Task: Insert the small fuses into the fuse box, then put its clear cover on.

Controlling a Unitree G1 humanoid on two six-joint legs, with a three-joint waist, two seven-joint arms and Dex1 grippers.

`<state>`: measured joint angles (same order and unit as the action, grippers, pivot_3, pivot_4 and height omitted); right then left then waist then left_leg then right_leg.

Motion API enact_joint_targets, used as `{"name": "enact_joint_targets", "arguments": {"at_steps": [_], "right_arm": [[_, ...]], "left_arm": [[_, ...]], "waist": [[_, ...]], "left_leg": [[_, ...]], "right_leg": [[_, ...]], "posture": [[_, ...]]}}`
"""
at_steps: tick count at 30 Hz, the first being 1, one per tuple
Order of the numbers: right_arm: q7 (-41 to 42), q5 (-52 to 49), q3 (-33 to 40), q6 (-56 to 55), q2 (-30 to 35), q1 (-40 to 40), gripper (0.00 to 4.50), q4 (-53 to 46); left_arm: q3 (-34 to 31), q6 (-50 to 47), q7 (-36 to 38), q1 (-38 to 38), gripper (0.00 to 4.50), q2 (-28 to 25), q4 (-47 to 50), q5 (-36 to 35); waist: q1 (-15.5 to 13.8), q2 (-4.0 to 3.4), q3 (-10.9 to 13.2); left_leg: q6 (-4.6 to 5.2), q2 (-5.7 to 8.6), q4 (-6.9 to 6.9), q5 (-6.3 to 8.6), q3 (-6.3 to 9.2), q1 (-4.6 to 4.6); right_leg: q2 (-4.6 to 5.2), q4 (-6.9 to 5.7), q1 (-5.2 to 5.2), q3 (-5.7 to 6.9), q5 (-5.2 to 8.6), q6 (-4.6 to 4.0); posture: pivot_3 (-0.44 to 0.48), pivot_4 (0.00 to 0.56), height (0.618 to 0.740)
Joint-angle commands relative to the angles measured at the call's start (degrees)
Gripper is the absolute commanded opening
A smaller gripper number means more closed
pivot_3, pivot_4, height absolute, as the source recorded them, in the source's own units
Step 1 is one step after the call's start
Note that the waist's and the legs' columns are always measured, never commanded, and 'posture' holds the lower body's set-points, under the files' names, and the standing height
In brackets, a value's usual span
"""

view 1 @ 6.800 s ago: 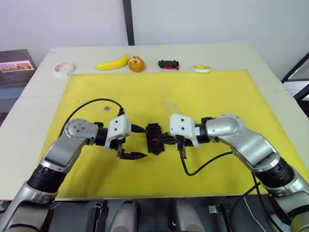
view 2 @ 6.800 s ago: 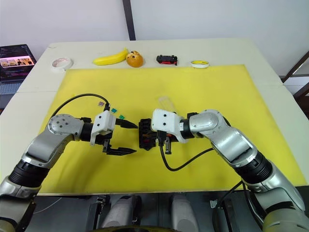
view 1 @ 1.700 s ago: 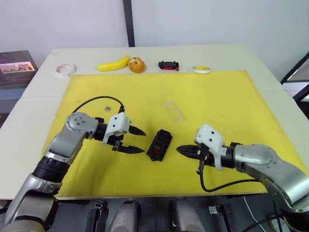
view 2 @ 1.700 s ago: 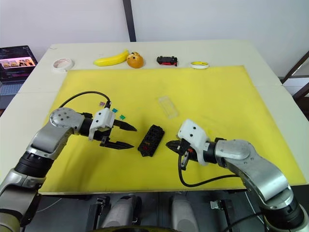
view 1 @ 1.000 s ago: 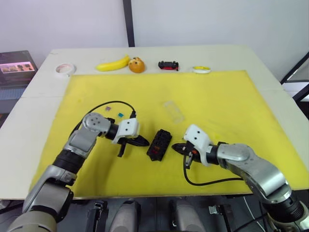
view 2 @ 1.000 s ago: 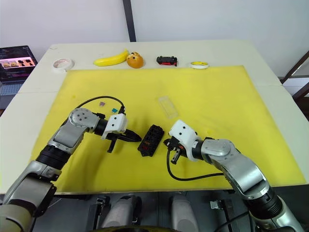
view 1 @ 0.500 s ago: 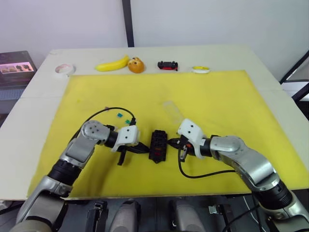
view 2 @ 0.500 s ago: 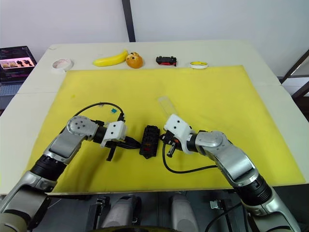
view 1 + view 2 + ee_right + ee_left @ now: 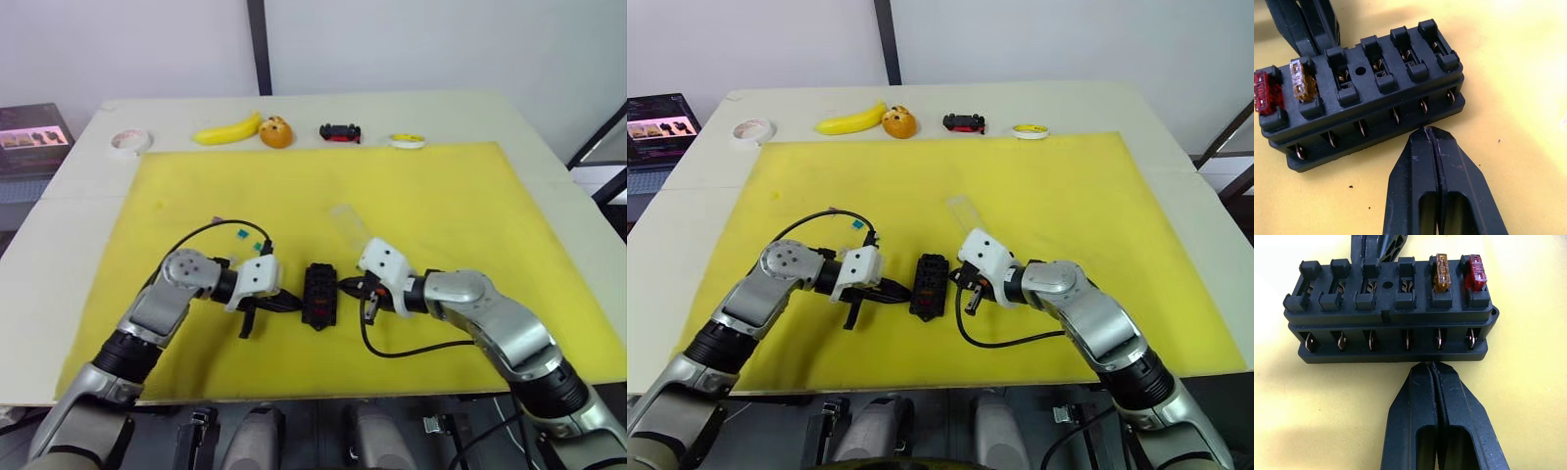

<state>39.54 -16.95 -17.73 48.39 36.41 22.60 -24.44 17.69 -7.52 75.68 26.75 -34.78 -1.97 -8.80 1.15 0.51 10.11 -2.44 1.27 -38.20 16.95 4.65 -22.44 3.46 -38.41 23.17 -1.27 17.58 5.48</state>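
Fuse box (image 9: pixel 1388 318) sits btwn both grippers: left gripper (image 9: pixel 1433 369) and right gripper (image 9: pixel 1427 133) fingers pressed together, tips at its opposite long sides. Two fuses seated—amber fuse (image 9: pixel 1442 272), red fuse (image 9: pixel 1476 272); four slots empty. Clear cover (image 9: pixel 350 225) lies beyond, not yet on.

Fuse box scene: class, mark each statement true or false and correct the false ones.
1. The fuse box holds two fuses. True.
2. Both grippers are open. False: the left gripper and right gripper are shut.
3. The clear cover sits on the fuse box. False: it lies apart on the yellow mat.
4. The red fuse occupies an end slot. True.
5. The banana lies on the mat. False: it lies beyond it.
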Motion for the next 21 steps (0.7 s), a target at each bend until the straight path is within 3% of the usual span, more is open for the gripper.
{"name": "enact_joint_targets", "arguments": {"at_steps": [1, 7, 13, 18, 21], "right_arm": [[0.3, 0.6, 0.1, -1.1, -0.6, 0.9, 0.00, -0.4], [0.6, 0.4, 0.6, -0.5, -0.7, 0.8, 0.00, -0.9], [2.1, 0.3, 4.8, -0.9, 4.6, -1.4, 0.00, -4.9], [5.9, -6.4, 18.5, -2.3, 9.1, -9.3, 0.00, -11.3], [10.3, -13.7, 32.3, -0.2, 11.1, -16.9, 0.90, -13.2]], "left_arm": [[0.3, -0.8, 0.1, -0.9, 0.07, -0.5, 1.5, -0.4], [-0.2, -2.2, -0.5, -1.2, 0.07, -0.9, 2.3, -0.6], [-4.9, -6.0, -2.1, -2.9, 0.07, -5.1, 3.8, -2.3], [-17.7, -15.3, -4.7, -10.2, 0.07, -8.9, 10.8, -14.0], [-28.5, -22.4, -7.8, -19.5, 0.94, -11.1, 16.0, -20.5]], "waist": [[0.0, 0.00, 0.0], [0.0, 0.00, 0.0], [0.0, 0.00, 0.0], [-0.1, 0.00, 0.0], [-0.3, 0.00, 0.0]], "left_leg": [[0.00, 0.00, 0.00, 0.00, 0.00, 0.00], [0.00, 0.00, 0.00, 0.00, 0.00, 0.00], [0.01, 0.00, 0.00, 0.00, 0.00, 0.00], [0.07, -0.05, 0.05, 0.04, 0.00, -0.01], [0.10, -0.06, 0.04, 0.06, -0.01, -0.01]], "right_leg": [[0.00, 0.00, 0.00, 0.00, 0.00, 0.00], [0.00, 0.00, 0.00, 0.00, 0.00, 0.00], [0.00, 0.00, 0.01, 0.00, 0.00, 0.00], [0.01, 0.01, 0.03, -0.02, 0.00, 0.00], [0.07, 0.05, -0.03, -0.01, 0.00, 0.00]], "posture": [[0.000, 0.150, 0.740], [0.000, 0.150, 0.740], [0.000, 0.150, 0.740], [0.000, 0.150, 0.740], [0.000, 0.150, 0.740]]}}
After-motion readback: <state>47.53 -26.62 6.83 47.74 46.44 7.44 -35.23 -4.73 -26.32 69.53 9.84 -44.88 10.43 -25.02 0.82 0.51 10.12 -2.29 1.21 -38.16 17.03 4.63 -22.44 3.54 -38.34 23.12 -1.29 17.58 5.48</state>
